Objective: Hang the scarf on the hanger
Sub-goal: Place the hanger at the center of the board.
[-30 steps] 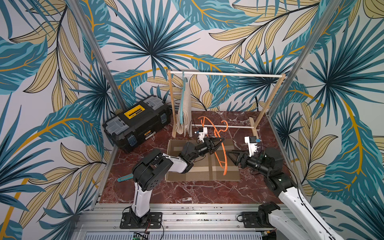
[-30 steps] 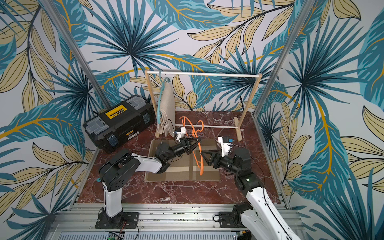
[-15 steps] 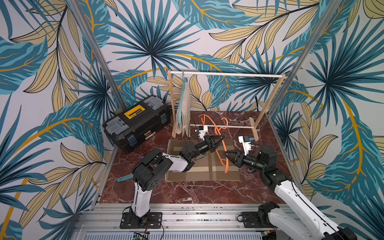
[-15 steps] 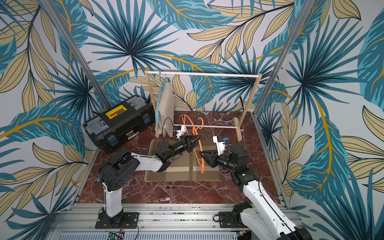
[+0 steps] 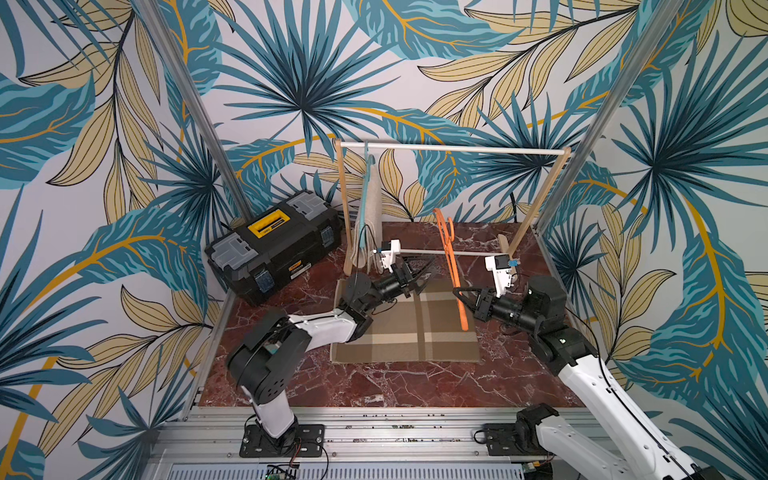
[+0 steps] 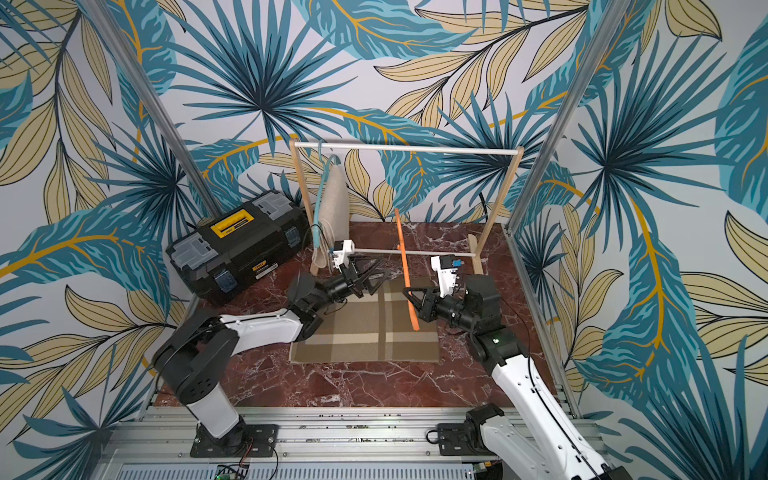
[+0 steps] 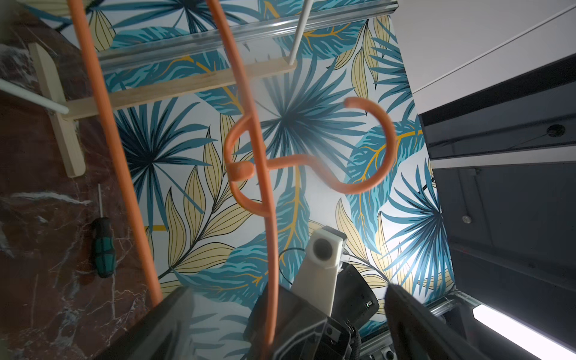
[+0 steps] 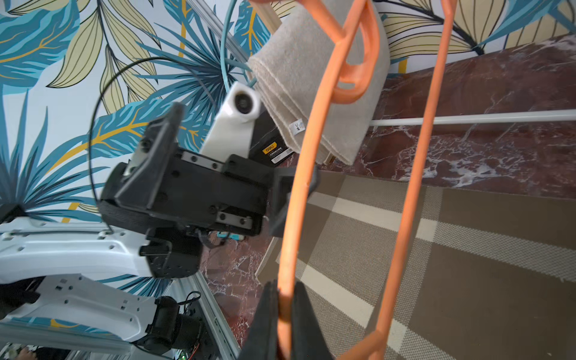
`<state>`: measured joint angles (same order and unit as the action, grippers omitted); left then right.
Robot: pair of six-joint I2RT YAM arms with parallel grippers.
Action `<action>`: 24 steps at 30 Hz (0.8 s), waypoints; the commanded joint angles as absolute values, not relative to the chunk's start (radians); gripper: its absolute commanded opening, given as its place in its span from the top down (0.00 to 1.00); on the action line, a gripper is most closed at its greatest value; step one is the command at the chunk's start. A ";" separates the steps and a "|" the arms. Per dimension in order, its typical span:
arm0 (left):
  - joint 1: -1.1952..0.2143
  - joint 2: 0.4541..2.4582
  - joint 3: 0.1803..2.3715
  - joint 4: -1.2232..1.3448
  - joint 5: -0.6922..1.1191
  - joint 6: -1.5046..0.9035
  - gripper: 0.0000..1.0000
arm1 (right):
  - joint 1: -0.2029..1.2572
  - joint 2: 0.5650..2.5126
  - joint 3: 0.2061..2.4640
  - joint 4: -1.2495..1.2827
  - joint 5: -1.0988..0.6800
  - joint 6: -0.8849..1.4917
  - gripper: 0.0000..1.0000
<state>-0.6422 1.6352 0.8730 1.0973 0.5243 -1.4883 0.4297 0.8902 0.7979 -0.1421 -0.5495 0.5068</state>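
- The plaid brown scarf (image 5: pixel 415 328) lies flat and spread out on the marble counter (image 5: pixel 374 386). No part of it is lifted or draped, so the hanging itself has not begun.
- The orange hanger (image 5: pixel 451 253) stands roughly upright over the scarf's far right part, with its hook toward the rack. Whether its lower corner touches the cloth I cannot tell.
- The right gripper (image 8: pixel 282 311) is clamped on the hanger's lower arm, and both fingers press the orange bar in the right wrist view. The hanger looks secured and ready.
- The left gripper (image 5: pixel 426 272) hangs just beside the hanger, above the scarf's far edge. Its jaws are spread wide and hold nothing.
- What seems left: this free gripper must take a scarf edge, feed it through or over the hanger and let it drape. Possibly the hanger then goes onto the wooden rack (image 5: pixel 453 148).
- A beige cloth (image 5: pixel 372 208) on a teal hanger is already on that rack, and a black toolbox (image 5: pixel 274 245) sits well apart.
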 commanded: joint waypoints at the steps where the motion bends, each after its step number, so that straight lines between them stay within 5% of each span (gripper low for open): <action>1: -0.600 1.412 0.869 0.584 0.607 -1.161 0.00 | 0.461 0.931 0.854 -0.308 -0.423 0.451 1.00; 4: -0.592 1.233 0.936 0.063 0.509 -0.896 0.00 | 0.576 1.004 0.894 -0.375 -0.312 0.443 1.00; 6: -0.586 1.167 0.929 -0.054 0.461 -0.855 0.00 | 0.665 1.065 0.906 -0.386 -0.251 0.473 1.00; 24: -0.583 1.098 0.708 0.083 0.434 -0.933 0.00 | 0.998 1.671 1.010 -0.147 -0.052 0.612 1.00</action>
<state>-0.5869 1.1091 0.6975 0.0532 0.4370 -0.9466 0.9745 1.6375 0.9932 -0.1539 -0.0681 0.5831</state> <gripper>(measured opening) 0.998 0.111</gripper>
